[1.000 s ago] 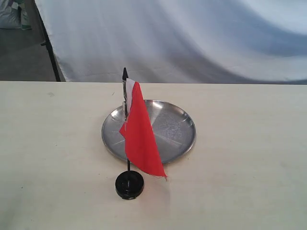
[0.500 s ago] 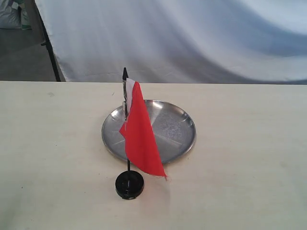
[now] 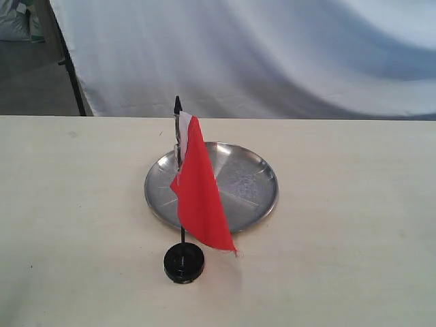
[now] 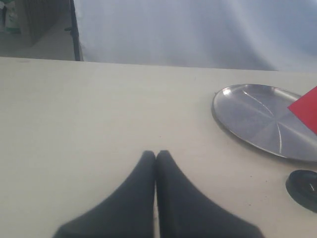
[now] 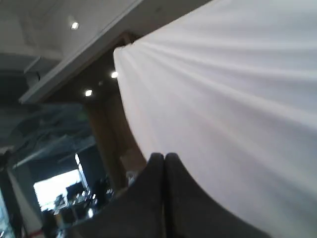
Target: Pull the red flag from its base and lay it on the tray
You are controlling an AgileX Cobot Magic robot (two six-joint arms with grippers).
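Fingers on the left gripper are squeezed tight together with nothing between them, sitting low over the table, well apart from the tray. Right gripper is the same deal: clenched on nothing, but aimed up at the white curtain and some ceiling lights.

In the exterior view the tray's inside only shows bare metal. The red flag isn't lying in it. It stands upright with its stick plugged into the base, and the cloth droops toward 5 o'clock, covering part of the tray from this angle. The base sits on the table at the tray's 7 o'clock, just beside the rim.

For room: the table's far edge runs past the tray at 12 o'clock with the curtain behind it, and the tabletop stretches wide at 3 and 9 o'clock.
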